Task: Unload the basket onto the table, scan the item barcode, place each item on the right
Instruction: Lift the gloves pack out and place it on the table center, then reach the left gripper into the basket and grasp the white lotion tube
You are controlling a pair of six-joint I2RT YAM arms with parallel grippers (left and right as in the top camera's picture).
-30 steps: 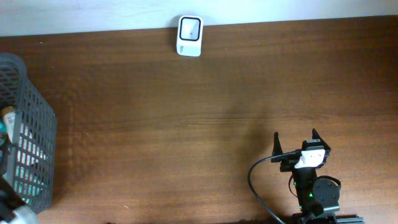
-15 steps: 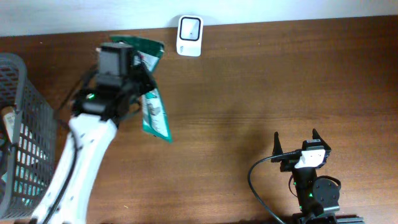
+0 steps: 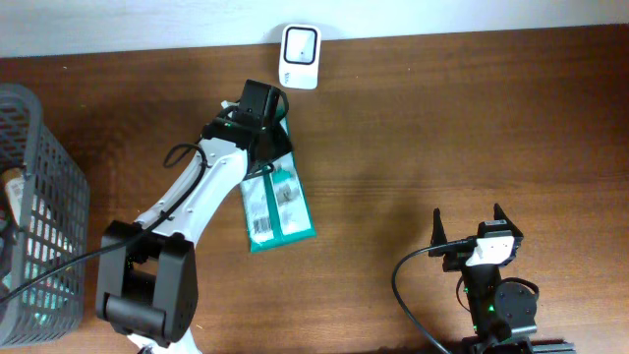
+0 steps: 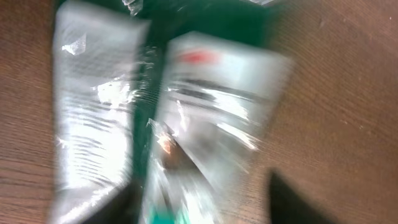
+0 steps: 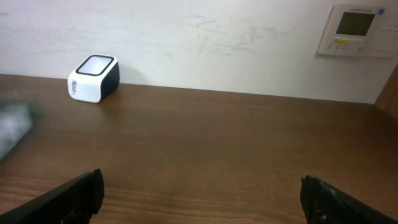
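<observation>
The item is a green and silver foil package [image 3: 278, 202] that lies flat on the wooden table, barcode side up, below the white barcode scanner [image 3: 300, 57]. My left gripper [image 3: 267, 157] hovers at the package's upper end. In the blurred left wrist view the package [image 4: 205, 106] covers the left and middle of the frame. The left gripper [image 4: 205, 208] there has its dark fingers spread wide to either side of the foil, so it is open. My right gripper [image 3: 469, 224] rests open at the front right, far from the package, and nothing lies between its fingers [image 5: 81, 193]. The scanner [image 5: 93, 79] stands by the wall.
A dark mesh basket [image 3: 59, 177] with other items stands at the table's left edge. The wall runs along the table's far edge, behind the scanner. A wall panel [image 5: 357, 28] hangs at the upper right in the right wrist view.
The left arm swung in with the package, passed left of the scanner, then moved right. The package now lies flat on the table and the jaws have spread. The right arm stayed still.
</observation>
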